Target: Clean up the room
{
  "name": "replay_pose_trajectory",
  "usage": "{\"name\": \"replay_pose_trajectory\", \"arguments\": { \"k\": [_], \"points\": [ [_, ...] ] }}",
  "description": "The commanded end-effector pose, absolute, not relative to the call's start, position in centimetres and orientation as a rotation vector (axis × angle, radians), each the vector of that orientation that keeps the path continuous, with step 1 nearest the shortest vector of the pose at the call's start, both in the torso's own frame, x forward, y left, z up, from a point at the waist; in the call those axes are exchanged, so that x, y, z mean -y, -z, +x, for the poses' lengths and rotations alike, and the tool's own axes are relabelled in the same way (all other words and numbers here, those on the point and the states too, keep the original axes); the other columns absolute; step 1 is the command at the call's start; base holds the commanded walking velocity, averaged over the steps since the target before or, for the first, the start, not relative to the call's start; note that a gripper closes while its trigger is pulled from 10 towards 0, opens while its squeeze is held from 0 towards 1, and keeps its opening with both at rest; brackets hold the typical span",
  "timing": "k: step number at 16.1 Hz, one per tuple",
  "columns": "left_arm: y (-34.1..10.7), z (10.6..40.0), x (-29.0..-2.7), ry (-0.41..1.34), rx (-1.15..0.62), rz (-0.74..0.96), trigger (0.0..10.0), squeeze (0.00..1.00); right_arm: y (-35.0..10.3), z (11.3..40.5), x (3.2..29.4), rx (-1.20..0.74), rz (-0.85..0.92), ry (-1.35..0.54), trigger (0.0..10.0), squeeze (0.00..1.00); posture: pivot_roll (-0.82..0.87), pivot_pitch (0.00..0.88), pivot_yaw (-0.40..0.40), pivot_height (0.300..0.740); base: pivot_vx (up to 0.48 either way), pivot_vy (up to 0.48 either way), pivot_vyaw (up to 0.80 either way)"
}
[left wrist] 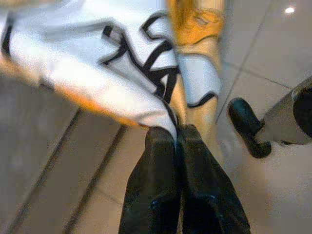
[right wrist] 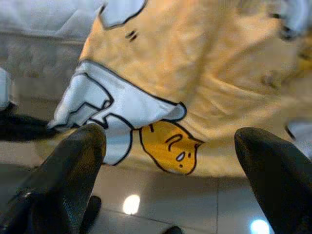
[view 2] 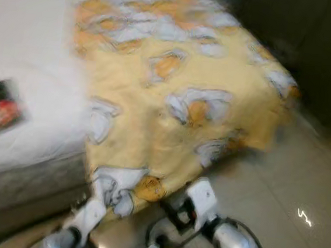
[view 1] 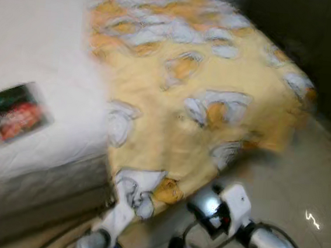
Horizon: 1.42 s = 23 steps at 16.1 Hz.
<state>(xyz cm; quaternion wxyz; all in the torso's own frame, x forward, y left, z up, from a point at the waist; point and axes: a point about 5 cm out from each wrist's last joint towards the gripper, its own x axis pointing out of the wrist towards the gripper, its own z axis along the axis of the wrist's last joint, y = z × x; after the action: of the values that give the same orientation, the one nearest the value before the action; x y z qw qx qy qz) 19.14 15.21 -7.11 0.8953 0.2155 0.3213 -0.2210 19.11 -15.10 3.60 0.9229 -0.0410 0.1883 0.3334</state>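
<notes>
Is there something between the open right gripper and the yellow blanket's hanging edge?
Nothing visible does. The right gripper faces the yellow blanket edge directly, fingers spread, with just bare floor tiles below. The left gripper is shut on the blanket's corner beside it.

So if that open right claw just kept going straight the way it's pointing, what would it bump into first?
Most likely the hanging edge of the yellow blanket. The right claw points at it with its fingers spread wide, near the corner the left claw is pinching. How far off the fabric is, I can't judge.
</notes>
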Motion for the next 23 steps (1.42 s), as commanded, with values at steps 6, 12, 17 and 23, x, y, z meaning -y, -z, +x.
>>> {"name": "replay_pose_trajectory", "arguments": {
  "k": [6,12,17,23],
  "points": [
    [7.48,18.84,-14.78,0.446,-0.7,0.455,10.0,0.0,-3.28,18.9,15.51,-0.417,-0.072,-0.741,10.0,0.0,-0.28,0.121,-0.027,0.74,0.0,0.0,0.0],
    [7.77,18.3,-15.09,0.418,-0.722,0.436,10.0,0.0,-3.31,18.96,15.54,-0.417,-0.06,-0.74,10.0,0.0,-0.28,0.124,-0.028,0.74,0.0,0.0,0.0],
    [7.78,18.22,-15.18,0.396,-0.715,0.433,10.0,0.0,-3.6,18.98,15.52,-0.419,-0.06,-0.743,10.0,0.0,-0.28,0.13,-0.03,0.74,-0.178,0.0,0.0],
    [7.85,18.12,-14.88,0.395,-0.717,0.422,10.0,0.0,-3.95,18.91,15.42,-0.419,-0.058,-0.751,10.0,0.0,-0.28,0.131,-0.032,0.74,0.0,0.0,0.0]
  ]
}}
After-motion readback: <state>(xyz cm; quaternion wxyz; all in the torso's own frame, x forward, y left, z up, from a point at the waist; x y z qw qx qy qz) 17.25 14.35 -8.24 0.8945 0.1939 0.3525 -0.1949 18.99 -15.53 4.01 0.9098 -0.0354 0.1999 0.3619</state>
